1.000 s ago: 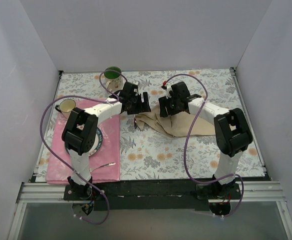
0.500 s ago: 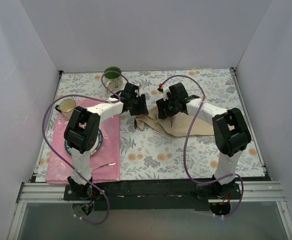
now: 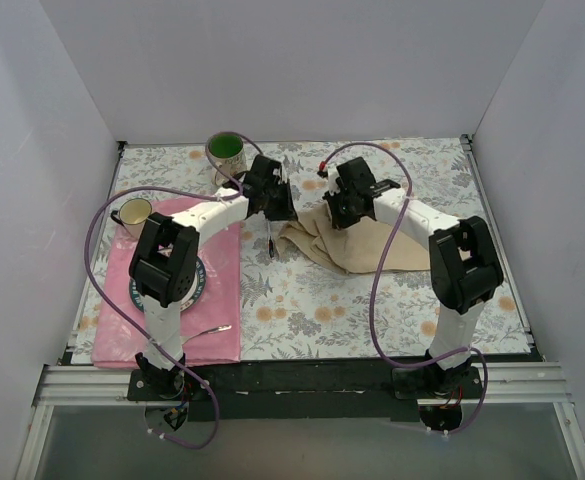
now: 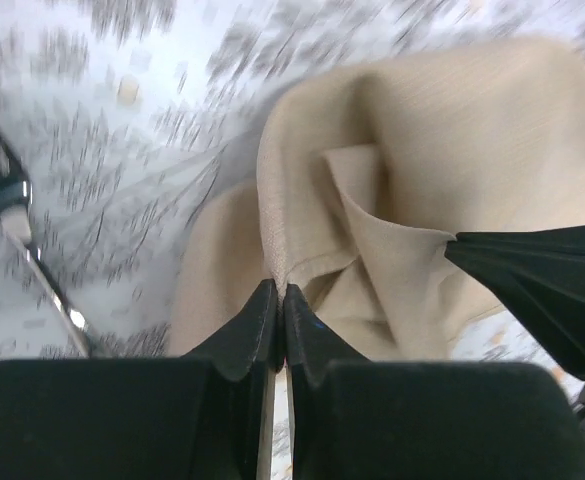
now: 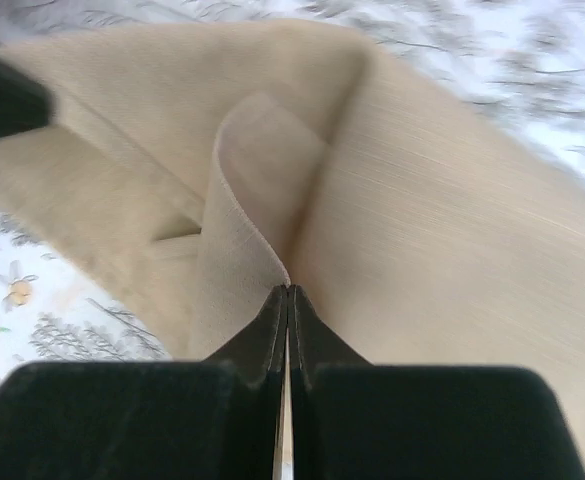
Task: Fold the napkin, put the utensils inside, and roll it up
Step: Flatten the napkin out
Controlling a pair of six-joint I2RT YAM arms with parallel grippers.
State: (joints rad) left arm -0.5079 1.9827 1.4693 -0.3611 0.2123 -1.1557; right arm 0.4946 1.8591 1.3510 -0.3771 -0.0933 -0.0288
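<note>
The tan napkin (image 3: 357, 246) lies crumpled on the floral cloth at mid-table. My left gripper (image 3: 281, 213) is shut on a raised fold at its left edge; in the left wrist view the jaws pinch the napkin (image 4: 422, 150) at the left gripper (image 4: 280, 292). My right gripper (image 3: 338, 216) is shut on a fold a little to the right; the right wrist view has the napkin (image 5: 452, 200) caught at the right gripper (image 5: 288, 291). A silver fork (image 3: 271, 243) lies just left of the napkin, its tines (image 4: 0, 165) blurred. Another utensil (image 3: 209, 329) rests on the pink placemat.
A pink placemat (image 3: 222, 300) with a plate (image 3: 196, 283) under the left arm lies at the left. A green-filled mug (image 3: 226, 152) stands at the back, a yellow cup (image 3: 132, 212) at the far left. White walls enclose the table.
Both grippers moved up a little at the napkin's left part and went from open to shut on folds of the cloth. The cloth now bunches up between them.
</note>
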